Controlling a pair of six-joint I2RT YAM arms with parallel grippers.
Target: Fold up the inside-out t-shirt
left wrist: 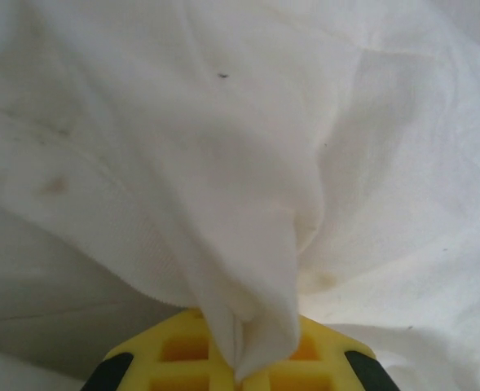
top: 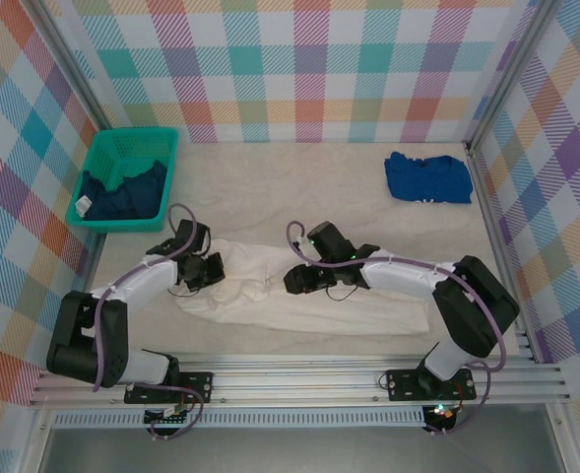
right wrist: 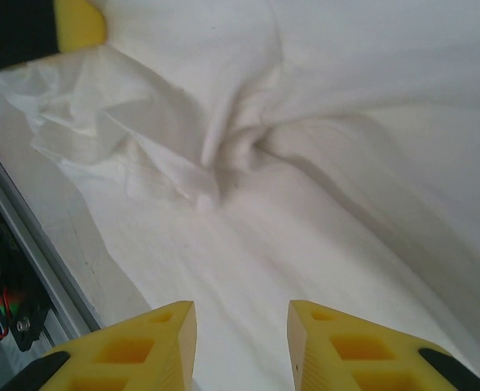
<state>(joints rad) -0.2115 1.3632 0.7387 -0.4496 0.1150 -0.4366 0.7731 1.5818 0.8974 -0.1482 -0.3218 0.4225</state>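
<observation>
The inside-out t-shirt (top: 270, 301) lies rumpled and stretched sideways across the near part of the bench (top: 299, 187), just ahead of the metal rail at the front edge, with both arms reaching onto it from either end. The left jaws sit at the shirt's left end and are pressed together on a fold of the white cloth: in the left wrist view a peak of fabric (left wrist: 223, 163) runs down and is pinched between the yellow fingers (left wrist: 182, 350). The right jaws are over the middle of the shirt, spread apart with a clear gap between the yellow fingers (right wrist: 142, 350) and nothing between them; the cloth (right wrist: 305, 122) under them is gathered into a knot of creases a little ahead. At the far left of the bench stands a green basket (top: 137, 133) holding a dark navy garment (top: 122, 192), and at the far right lies a bright blue folded shirt (top: 427, 177), both well apart from the white shirt
</observation>
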